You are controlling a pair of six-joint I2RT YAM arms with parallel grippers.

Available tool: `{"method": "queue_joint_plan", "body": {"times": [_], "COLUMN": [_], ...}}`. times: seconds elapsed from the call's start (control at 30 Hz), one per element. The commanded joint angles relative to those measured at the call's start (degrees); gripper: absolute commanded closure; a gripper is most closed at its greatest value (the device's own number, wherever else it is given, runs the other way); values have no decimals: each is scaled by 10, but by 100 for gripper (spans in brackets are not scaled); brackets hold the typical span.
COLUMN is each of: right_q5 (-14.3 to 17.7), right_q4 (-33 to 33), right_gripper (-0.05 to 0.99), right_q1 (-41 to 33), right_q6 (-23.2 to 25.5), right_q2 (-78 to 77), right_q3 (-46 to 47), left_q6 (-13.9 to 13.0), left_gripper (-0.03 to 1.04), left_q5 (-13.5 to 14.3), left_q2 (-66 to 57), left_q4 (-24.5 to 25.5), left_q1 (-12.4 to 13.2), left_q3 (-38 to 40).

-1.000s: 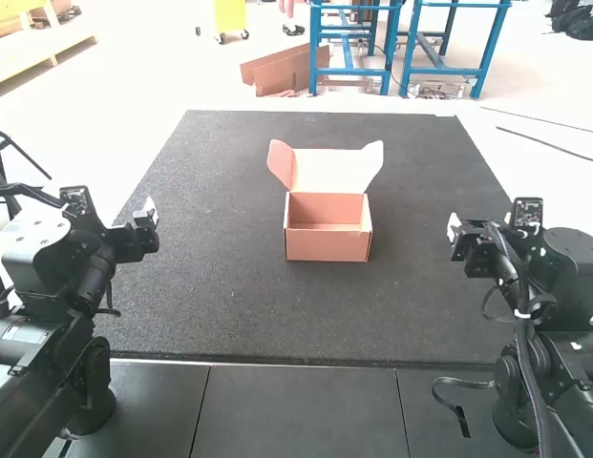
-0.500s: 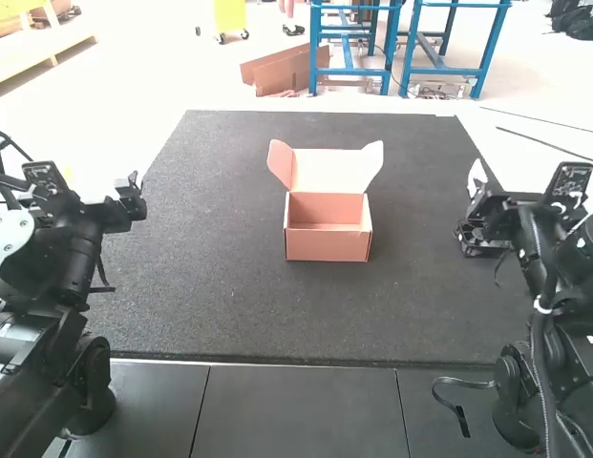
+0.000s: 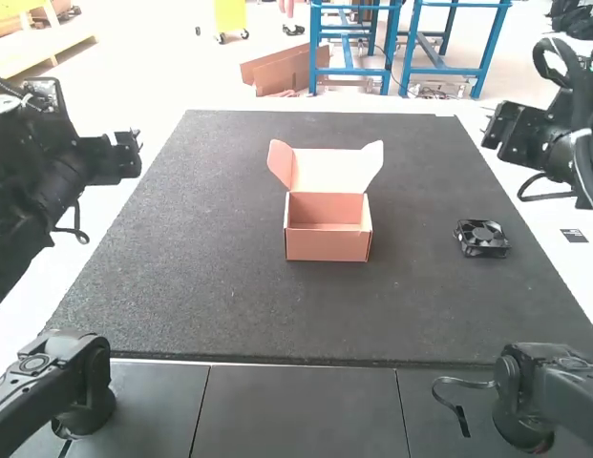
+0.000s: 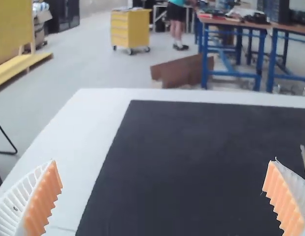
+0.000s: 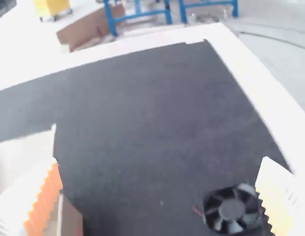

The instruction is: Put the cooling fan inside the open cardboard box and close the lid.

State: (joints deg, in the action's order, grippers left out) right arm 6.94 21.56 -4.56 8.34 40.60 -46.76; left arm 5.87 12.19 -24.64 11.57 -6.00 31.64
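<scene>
An open cardboard box (image 3: 327, 231) stands in the middle of the black mat (image 3: 220, 258), its lid (image 3: 327, 168) folded up at the back. A small black cooling fan (image 3: 482, 237) lies flat on the mat to the right of the box. My right gripper (image 3: 497, 124) hangs high above the mat's right edge, well above and nearer me than the fan. Its wrist view shows it open (image 5: 157, 201), with the fan (image 5: 231, 212) near one fingertip and the box (image 5: 69, 219) near the other. My left gripper (image 3: 129, 145) is raised over the mat's left edge, open (image 4: 159, 206) and empty.
White table surface (image 3: 563, 267) borders the mat on both sides. Both arm bases (image 3: 57, 382) stand at the near edge. Open mat lies between the fan and the box.
Both arms have lifted and swung outward, away from the mat. The right gripper rose from just above the fan's spot, and the fan now lies in plain view.
</scene>
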Motion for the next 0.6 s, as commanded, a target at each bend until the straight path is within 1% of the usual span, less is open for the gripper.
{"method": "queue_joint_plan", "body": {"times": [0.0, 0.03, 0.1, 0.13, 0.17, 0.2, 0.23, 0.3, 0.33, 0.37, 0.4, 0.43, 0.47, 0.5, 0.57], "right_q5": [18, 18, 31, 33, 40, 63, 77, 77, 72, 51, 3, -53, -76, -76, -76], "right_q4": [64, 90, 126, 150, 169, 170, 169, 161, 148, 141, 133, 130, 127, 129, 111], "right_gripper": [2, 3, 3, 3, 3, 3, 3, 3, 4, 4, 4, 4, 7, 8, 7], "right_q1": [17, 22, 32, 40, 51, 64, 76, 104, 119, 133, 150, 166, 180, 193, 221], "right_q6": [55, 44, -16, -35, -38, -46, -65, -104, -121, -127, -127, -144, -198, -233, -247], "right_q2": [81, 105, 145, 164, 178, 192, 202, 220, 224, 229, 234, 237, 237, 241, 258], "right_q3": [-58, -73, -86, -96, -101, -101, -101, -106, -107, -106, -108, -112, -112, -113, -118], "left_q6": [18, 21, 22, 22, 21, 21, 20, -6, -9, -9, -10, -16, -21, -22, -24], "left_gripper": [4, 4, 4, 4, 4, 4, 4, 4, 4, 4, 4, 4, 4, 4, 4], "left_q5": [-4, -4, -10, -15, -26, -37, -37, -37, -37, -37, -32, -25, -24, -23, -23], "left_q2": [-42, -55, -81, -94, -106, -117, -130, -153, -164, -175, -185, -192, -197, -201, -207], "left_q4": [41, 58, 100, 121, 138, 159, 172, 192, 200, 206, 210, 209, 210, 209, 198], "left_q1": [-1, 0, -2, -2, -3, -3, -5, -6, -6, -5, -5, -4, -5, -6, -5], "left_q3": [54, 69, 101, 117, 130, 142, 151, 163, 165, 166, 166, 166, 167, 169, 169]}}
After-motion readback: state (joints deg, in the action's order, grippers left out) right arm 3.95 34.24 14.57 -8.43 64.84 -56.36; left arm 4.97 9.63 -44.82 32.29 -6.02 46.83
